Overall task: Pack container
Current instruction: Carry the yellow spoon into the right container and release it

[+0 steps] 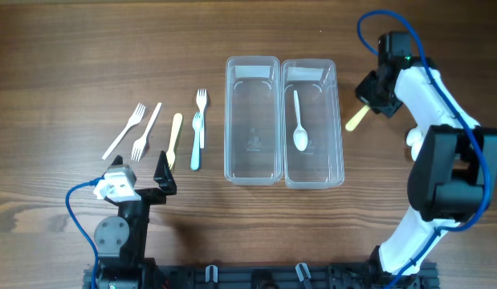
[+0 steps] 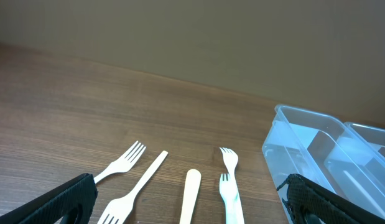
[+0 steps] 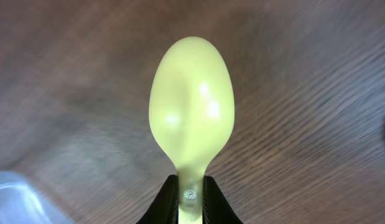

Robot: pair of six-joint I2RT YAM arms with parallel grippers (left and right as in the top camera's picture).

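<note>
Two clear plastic containers stand side by side mid-table: the left one (image 1: 252,120) holds nothing, the right one (image 1: 328,136) holds a white spoon (image 1: 299,122). My right gripper (image 1: 375,99) is shut on a pale yellow spoon (image 1: 356,120) just right of the containers; its bowl fills the right wrist view (image 3: 191,109), jaws (image 3: 191,196) clamped on the neck. My left gripper (image 1: 144,172) is open and empty near the front left, in front of the loose cutlery: two white forks (image 1: 124,131) (image 1: 146,131), a yellow handle piece (image 1: 174,138), a white fork (image 1: 201,108) and a blue fork (image 1: 195,143).
The loose cutlery also shows in the left wrist view, the yellow piece (image 2: 190,194) and blue fork (image 2: 228,194) between my open fingers (image 2: 189,208), with the containers' corner (image 2: 304,149) at right. Bare wooden table lies around.
</note>
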